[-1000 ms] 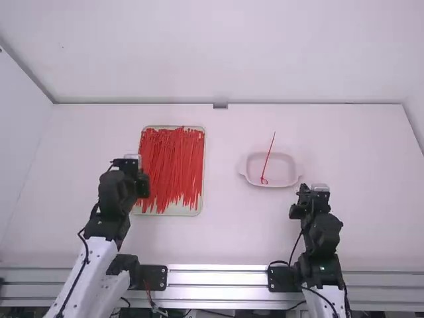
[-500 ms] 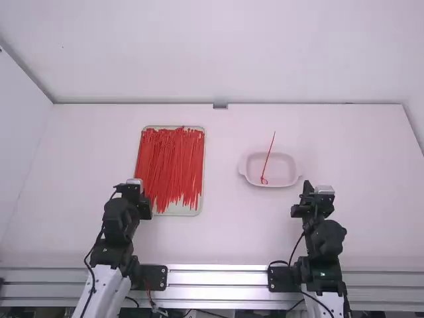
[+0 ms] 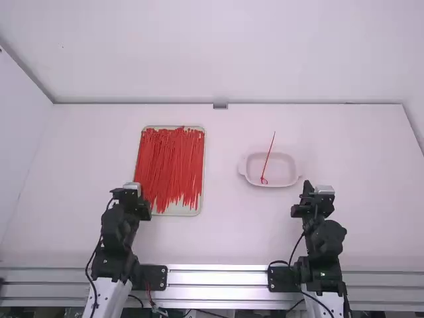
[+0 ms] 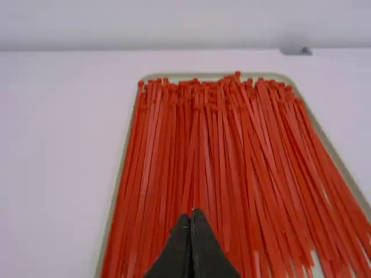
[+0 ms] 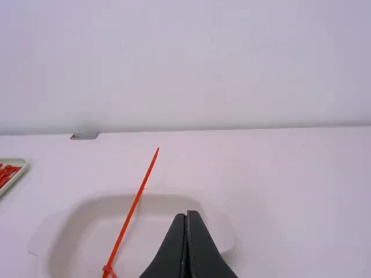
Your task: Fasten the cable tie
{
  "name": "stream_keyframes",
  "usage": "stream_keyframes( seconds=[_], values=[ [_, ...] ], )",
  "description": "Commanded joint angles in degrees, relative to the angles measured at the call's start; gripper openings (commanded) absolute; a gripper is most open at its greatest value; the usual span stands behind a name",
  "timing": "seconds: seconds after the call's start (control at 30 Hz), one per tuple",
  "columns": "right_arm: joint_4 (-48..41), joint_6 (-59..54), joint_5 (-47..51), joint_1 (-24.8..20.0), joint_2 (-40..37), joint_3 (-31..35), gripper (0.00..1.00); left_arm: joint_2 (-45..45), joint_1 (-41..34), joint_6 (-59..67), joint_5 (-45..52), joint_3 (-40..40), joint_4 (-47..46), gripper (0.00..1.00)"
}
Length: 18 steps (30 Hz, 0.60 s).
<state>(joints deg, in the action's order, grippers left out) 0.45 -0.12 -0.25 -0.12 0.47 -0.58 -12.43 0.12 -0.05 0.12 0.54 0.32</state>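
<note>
From above, the whole layout could be taken in. A tray (image 3: 203, 167) packed with red cable ties (image 3: 171, 169) lay left of the middle of the white bench (image 3: 344, 139). A white dish (image 3: 292, 166) sat right of the middle, well apart from the tray. Both arms were folded back near their bases. The left gripper (image 3: 140, 203) sat by the tray's near left corner, and the right gripper (image 3: 307, 200) was on the near side of the dish, off its right end. From that height the fingers themselves could not be made out.

The wrist views supplied this. In the left wrist view the left gripper (image 4: 191, 214) had its two black fingers pressed together to a point, with nothing between them. It hung over the near part of the ties (image 4: 232, 162), which ran lengthwise along the tray (image 4: 119, 179), heads bunched at its far end. I could not tell whether the tips touched the ties.

In the right wrist view the right gripper (image 5: 186, 215) was likewise closed and empty, short of the dish (image 5: 87, 231). A single cable tie (image 5: 133, 207) stood in the dish, its head down inside and its tail slanting up past the far rim. The high view showed what this view cut off: a small closed loop at that tie's (image 3: 267, 159) lower end.

A grey bracket (image 3: 220, 105) sat at the bench's far edge.
</note>
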Motion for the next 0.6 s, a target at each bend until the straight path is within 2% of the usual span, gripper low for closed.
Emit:
stream_keyframes(
  seconds=[0.0,0.57],
  values=[
    [-0.4,0.1,0.3,0.1,-0.5,0.6,0.00,2.1,-0.1,0.1,-0.1,-0.5,-0.3,0.00],
    [-0.4,0.1,0.3,0.1,-0.5,0.6,0.00,12.4,-0.1,0.1,-0.1,-0.5,-0.3,0.00]
  ],
)
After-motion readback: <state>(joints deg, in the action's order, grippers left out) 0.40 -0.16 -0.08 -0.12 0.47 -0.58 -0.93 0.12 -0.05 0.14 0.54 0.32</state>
